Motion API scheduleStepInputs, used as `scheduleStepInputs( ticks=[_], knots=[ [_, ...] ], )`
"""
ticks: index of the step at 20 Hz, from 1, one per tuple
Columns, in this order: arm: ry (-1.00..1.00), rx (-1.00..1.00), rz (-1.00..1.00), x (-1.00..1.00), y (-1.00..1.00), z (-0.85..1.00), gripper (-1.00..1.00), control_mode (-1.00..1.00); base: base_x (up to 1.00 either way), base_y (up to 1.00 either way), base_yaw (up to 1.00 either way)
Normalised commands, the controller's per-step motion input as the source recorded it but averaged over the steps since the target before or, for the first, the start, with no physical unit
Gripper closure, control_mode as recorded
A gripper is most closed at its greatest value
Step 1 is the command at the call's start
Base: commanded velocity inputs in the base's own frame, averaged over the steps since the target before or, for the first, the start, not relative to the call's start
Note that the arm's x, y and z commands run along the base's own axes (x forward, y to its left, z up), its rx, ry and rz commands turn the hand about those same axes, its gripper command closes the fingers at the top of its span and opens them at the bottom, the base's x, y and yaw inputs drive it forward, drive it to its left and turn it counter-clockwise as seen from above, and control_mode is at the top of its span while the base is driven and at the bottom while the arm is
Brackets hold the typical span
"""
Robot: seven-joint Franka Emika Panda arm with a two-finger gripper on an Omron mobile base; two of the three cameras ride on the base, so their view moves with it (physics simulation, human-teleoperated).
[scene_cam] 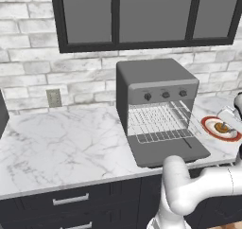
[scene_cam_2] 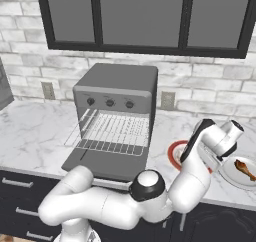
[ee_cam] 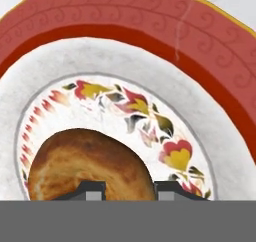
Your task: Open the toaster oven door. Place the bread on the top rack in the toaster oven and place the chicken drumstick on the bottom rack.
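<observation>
bread [ee_cam: 87,166], one, two plates [scene_cam_2: 176,155]

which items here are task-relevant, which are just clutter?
Job:
toaster oven
toaster oven door, open
top rack
bottom rack
bread on red-rimmed plate
chicken drumstick
gripper

Lying about:
wall outlet
drawer handles

My own fingertips [ee_cam: 93,190] and the picture's lower edge cut off the near side of the bread [ee_cam: 85,163], while my forearm hides half the red-rimmed plate [scene_cam_2: 175,152].
</observation>
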Motion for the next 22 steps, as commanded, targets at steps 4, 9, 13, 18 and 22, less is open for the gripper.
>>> scheduleStepInputs(
  ticks=[4,9,13,18,22],
  knots=[
    [-0.06,-0.04,0.00,-0.05,0.15,-0.14,1.00,-1.00,0.00,0.00,0.00],
    [-0.01,-0.01,0.00,0.00,0.02,0.10,1.00,-1.00,0.00,0.00,0.00],
    [0.00,-0.01,0.00,-0.19,0.10,0.62,1.00,-1.00,0.00,0.00,0.00],
    [-0.05,-0.03,0.00,-0.57,0.38,0.79,1.00,-1.00,0.00,0.00,0.00],
    [-0.11,-0.02,0.00,-0.55,0.78,0.69,1.00,-1.00,0.00,0.00,0.00]
  ],
)
